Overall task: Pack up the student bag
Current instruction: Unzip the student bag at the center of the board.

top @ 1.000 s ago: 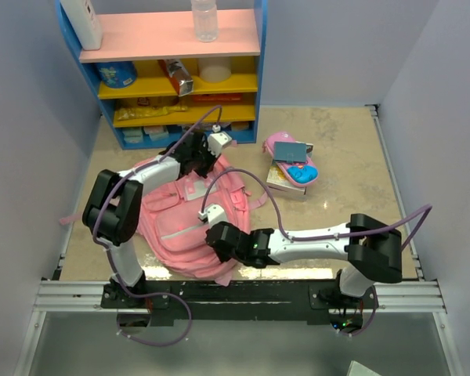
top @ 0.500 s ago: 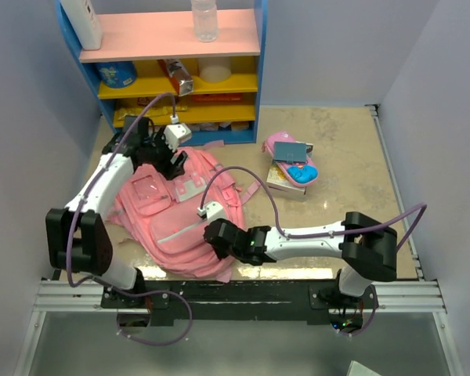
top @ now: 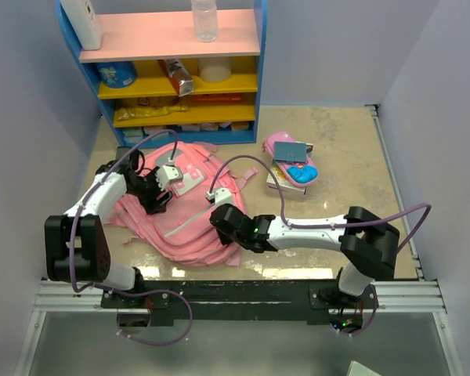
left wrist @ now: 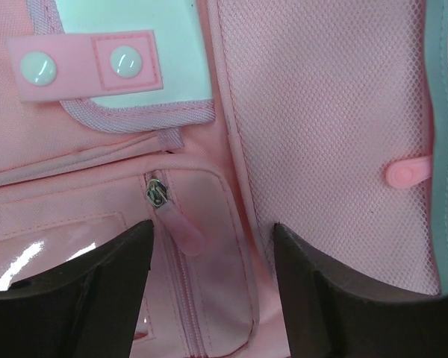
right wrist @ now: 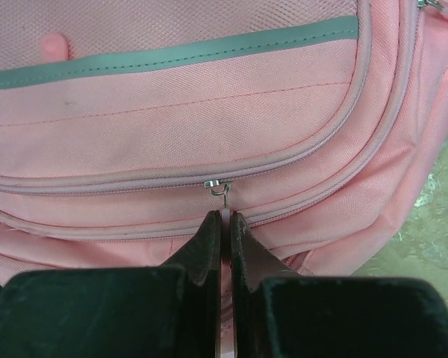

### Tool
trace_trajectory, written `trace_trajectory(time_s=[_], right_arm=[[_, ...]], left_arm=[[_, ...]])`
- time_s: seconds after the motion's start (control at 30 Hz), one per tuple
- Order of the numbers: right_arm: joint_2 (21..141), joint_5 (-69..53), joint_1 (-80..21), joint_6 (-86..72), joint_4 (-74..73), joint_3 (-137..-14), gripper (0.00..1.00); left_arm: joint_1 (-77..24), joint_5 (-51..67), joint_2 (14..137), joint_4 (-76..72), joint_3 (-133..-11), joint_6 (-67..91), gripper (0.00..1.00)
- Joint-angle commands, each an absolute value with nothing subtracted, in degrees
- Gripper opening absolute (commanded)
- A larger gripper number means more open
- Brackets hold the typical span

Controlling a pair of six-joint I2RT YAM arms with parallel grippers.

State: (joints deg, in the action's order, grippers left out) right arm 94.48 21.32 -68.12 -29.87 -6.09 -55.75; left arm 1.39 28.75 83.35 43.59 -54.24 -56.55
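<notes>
The student bag (top: 189, 229), a large pink backpack, lies flat on the table in front of both arms. My left gripper (top: 157, 200) hovers over its left part, open, with nothing between its fingers (left wrist: 67, 298). Just beyond them lies a pink zip pull (left wrist: 181, 227) on the student bag (left wrist: 321, 112), next to a mesh panel. My right gripper (top: 218, 213) is at the bag's right side, shut on a thin pink zip pull (right wrist: 225, 218) that hangs from a metal slider (right wrist: 218, 184) on a closed curved zip of the student bag (right wrist: 209, 112).
A blue shelf unit (top: 251, 70) with yellow shelves and small goods stands at the back, a bottle (top: 204, 19) on its pink top. To the right of the bag a small pink pencil case (top: 280, 143) lies on stacked books (top: 280, 182).
My left gripper let go, opened and swung from the bag's far end down to its left part. The bag dropped flatter and shifted. My right gripper stayed shut and moved slightly toward the back.
</notes>
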Motion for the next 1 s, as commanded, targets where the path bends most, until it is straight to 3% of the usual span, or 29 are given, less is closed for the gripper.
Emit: trace_trajectory(time_s=[0.0, 0.17, 0.33, 0.6, 0.97], right_arm=[[93.78, 22.41, -65.84, -29.27, -4.92, -55.9, 0.0], [94.22, 21.8, -65.65, -28.48, -4.66, -56.51, 0.0], [95.01, 20.3, -67.93, -27.95, -5.36, -56.78, 0.0], [94.75, 18.37, -72.42, -27.51, -8.44, -59.15, 0.0], [101.07, 16.17, -73.92, -27.77, -7.12, -66.17, 0.0]], left_arm=[[-2.36, 27.95, 82.44, 34.11, -51.77, -53.27, 0.7], [-7.29, 26.11, 83.14, 25.07, -47.38, -46.34, 0.7], [-7.65, 26.46, 86.57, 16.37, -44.21, -36.32, 0.51], [-8.78, 23.29, 88.95, 14.15, -43.86, -29.62, 0.22], [-14.06, 21.54, 87.63, 12.39, -42.19, -24.96, 0.09]])
